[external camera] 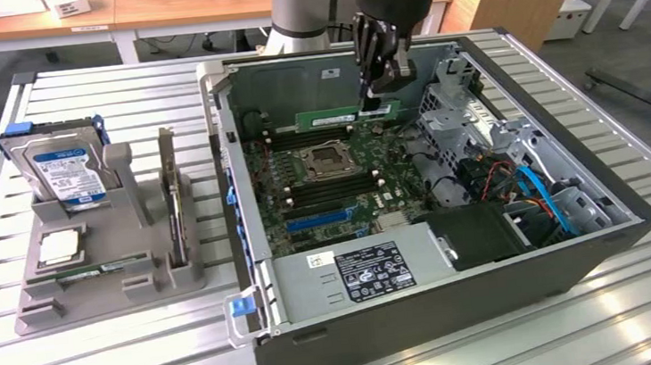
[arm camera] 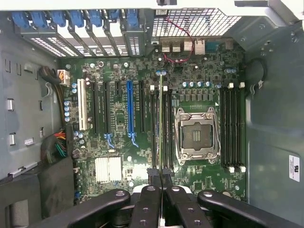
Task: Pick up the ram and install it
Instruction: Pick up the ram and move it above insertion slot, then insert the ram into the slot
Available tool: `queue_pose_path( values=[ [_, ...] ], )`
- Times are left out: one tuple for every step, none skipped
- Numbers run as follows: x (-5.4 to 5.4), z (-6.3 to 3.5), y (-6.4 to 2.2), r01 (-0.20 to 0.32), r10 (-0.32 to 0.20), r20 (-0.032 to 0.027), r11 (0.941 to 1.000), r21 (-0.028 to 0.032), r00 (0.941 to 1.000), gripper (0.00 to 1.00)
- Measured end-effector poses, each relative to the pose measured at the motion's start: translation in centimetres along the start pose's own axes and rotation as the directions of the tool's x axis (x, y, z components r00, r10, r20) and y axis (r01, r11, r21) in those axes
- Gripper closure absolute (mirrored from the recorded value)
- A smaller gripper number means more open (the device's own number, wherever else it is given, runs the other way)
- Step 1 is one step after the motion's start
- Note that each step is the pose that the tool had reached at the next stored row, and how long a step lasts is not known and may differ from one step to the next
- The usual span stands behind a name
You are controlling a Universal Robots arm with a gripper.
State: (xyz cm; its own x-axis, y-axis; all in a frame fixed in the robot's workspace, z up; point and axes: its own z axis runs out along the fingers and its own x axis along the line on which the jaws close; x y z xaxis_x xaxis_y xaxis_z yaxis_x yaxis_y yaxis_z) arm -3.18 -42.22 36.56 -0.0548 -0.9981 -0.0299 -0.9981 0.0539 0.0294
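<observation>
Exterior view: gripper clenched on the ram, the stick held on edge inside the open computer case, well above the motherboard, on the near side of the CPU socket. Wrist view: ram seen edge-on between the fingertips, over the memory slots beside the socket.

Exterior view looks down, seemingly from off the bench's front edge, into the case; wrist view, behind the claw, hangs over the shared motherboard and ram.
</observation>
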Motion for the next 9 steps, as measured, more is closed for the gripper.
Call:
queue_pose_path(
  values=[
    [0.0, 0.0, 0.0, 0.0, 0.0, 0.0001, 1.0, 0.0, 1.0, 0.89],
    [0.0, 0.01, 0.0, 0.0, 0.0, 0.0002, 1.0, 0.0, 1.0, 0.89],
    [0.0, 0.01, 0.0, 0.0, 0.0, 0.0002, 1.0, 0.0, 1.0, 0.89],
    [0.0, 0.01, 0.0, 0.0, 0.0, 0.0002, 1.0, 0.0001, 1.0, 0.89],
    [0.0, 0.01, 0.0, 0.0, 0.0, 0.0002, 1.0, 0.0001, 1.0, 0.89],
    [0.0, 0.01, 0.0, 0.0, 0.0, 0.0002, 1.0, 0.0, 1.0, 0.89],
    [0.0, 0.01, 0.0, 0.0, 0.0, 0.0002, 1.0, 0.0001, 1.0, 0.89],
    [0.0, 0.01, 0.0, 0.0, 0.0, 0.0002, 1.0, 0.0001, 1.0, 0.89],
    [0.0, 0.01, 0.0, 0.0, 0.0, 0.0002, 1.0, 0.0001, 1.0, 0.89]
  ],
)
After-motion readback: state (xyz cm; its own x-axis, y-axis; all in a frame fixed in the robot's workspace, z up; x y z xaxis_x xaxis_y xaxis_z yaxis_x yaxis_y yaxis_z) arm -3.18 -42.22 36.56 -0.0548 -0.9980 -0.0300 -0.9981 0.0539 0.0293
